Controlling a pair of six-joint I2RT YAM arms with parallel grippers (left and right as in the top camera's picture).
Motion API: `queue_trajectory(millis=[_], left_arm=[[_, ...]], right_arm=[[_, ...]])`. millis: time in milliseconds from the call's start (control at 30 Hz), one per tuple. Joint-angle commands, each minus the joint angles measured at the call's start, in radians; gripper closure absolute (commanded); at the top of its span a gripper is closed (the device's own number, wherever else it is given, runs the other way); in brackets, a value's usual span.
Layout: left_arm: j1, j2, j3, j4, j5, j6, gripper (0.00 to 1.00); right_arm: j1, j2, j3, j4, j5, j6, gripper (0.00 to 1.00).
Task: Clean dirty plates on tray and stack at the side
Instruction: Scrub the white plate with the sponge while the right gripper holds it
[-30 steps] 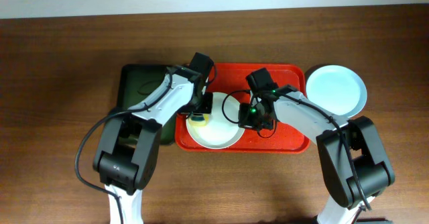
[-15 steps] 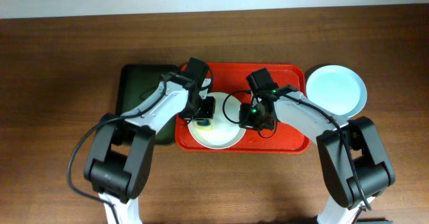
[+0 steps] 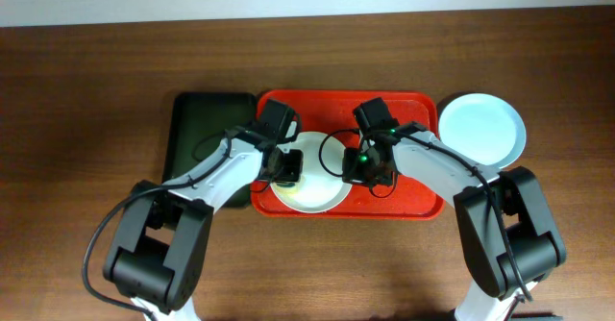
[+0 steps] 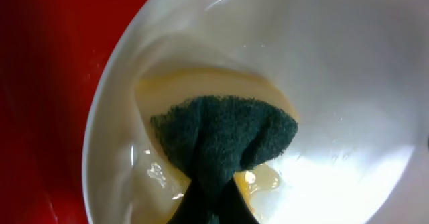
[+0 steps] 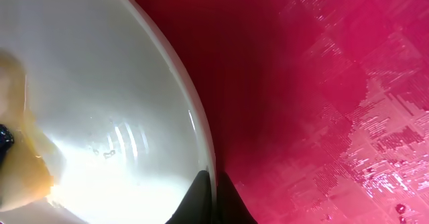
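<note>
Far left on the table (image 3: pixel 86 90) sat the green tray (image 3: pixel 202 129), with the left arm crossing over its lower right corner. The red tray (image 3: pixel 413 196) lay just beside it on the right.

The left gripper (image 3: pixel 286 167) sat over the left part of the white plate (image 3: pixel 317 194), which lay in the lower left part of the red tray. In the left wrist view the jaws were pinched narrow on a dark green pad (image 4: pixel 224 133), and the whole pad showed, with its gathered end at the bottom edge. The pad's spread end pressed flat on the plate's left part, right on the yellow smear (image 4: pixel 201 83). The smear showed above the pad as a pale arc and below it as a wet, glossy patch. Red tray was visible left of the plate rim.

The right gripper (image 5: pixel 213 200) was at the plate's right edge, over the middle of the red tray. In the right wrist view its two dark fingertips were closed narrow on the plate rim, one inside the plate and one outside over the tray floor. A bit of smear showed at the far left of that view. The tray surface to the right looked wet and speckled.

Far right, the blue plate (image 3: pixel 482 129) lay on the table just beside the red tray's upper right corner. I could not tell whether it touched the tray. It was well apart from both grippers.
</note>
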Motion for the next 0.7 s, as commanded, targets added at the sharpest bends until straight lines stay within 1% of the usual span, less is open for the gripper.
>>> queue_trajectory(millis=[0,167,467,600,667], left_arm=[[0.001,0.005,-0.039,0.017,-0.016,-0.043,1.0],[-0.007,0.005,-0.045,0.017,0.1,-0.045,1.0],[-0.008,0.014,-0.047,0.03,0.105,-0.063,1.0],[-0.008,0.073,-0.047,0.048,0.106,-0.071,1.0],[-0.009,0.12,-0.047,0.05,0.126,-0.097,1.0]], right_arm=[[0.012,0.023,-0.018,-0.004,0.014,-0.01,0.96],[0.012,0.023,-0.018,-0.004,0.014,-0.01,0.96],[0.012,0.023,-0.018,-0.004,0.014,-0.01,0.96],[0.012,0.023,-0.019,-0.004,0.014,-0.01,0.96],[0.012,0.023,-0.019,-0.004,0.014,-0.01,0.96]])
